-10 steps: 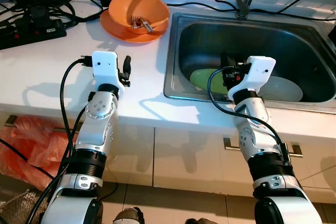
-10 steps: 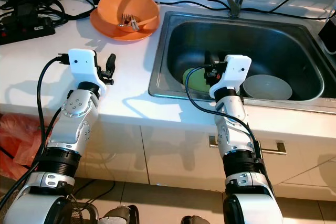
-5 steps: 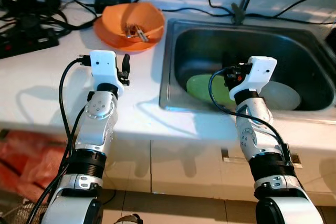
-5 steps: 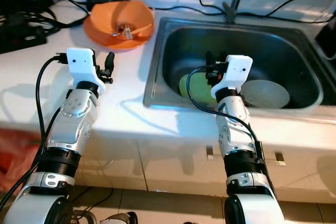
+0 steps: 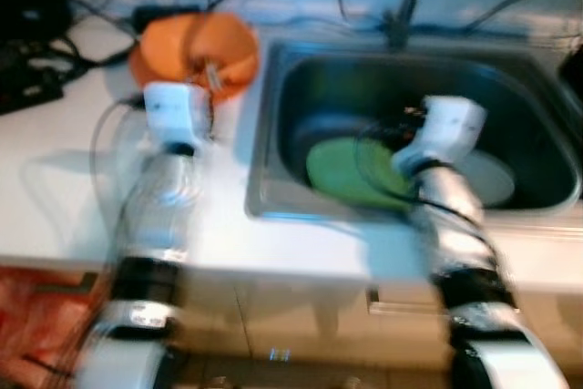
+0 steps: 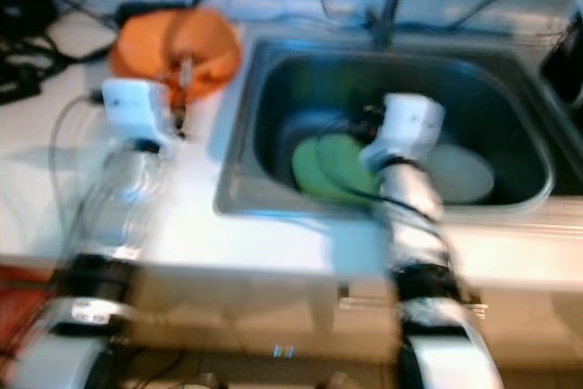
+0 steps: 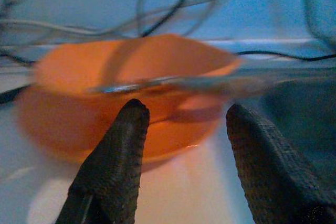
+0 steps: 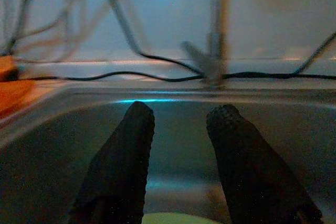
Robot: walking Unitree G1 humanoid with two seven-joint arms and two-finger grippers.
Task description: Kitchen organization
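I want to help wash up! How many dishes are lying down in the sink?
2. A round green plate lies in the steel sink, left side; a round pale grey plate lies right of it. The robot's right arm may hide more.

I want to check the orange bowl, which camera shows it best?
The left wrist view: the orange bowl sits large ahead of the open left pincer, metal utensils across it. Both eye views show it small and blurred.

Count, head views blurred: one orange bowl (image 5: 191, 52) on one white counter (image 5: 55, 179); one steel sink (image 5: 273, 198) holding two dishes, one green plate (image 5: 351, 170) and one pale plate (image 5: 496, 179); one faucet (image 8: 212, 51); several black cables (image 8: 121, 24) along the back, number unclear
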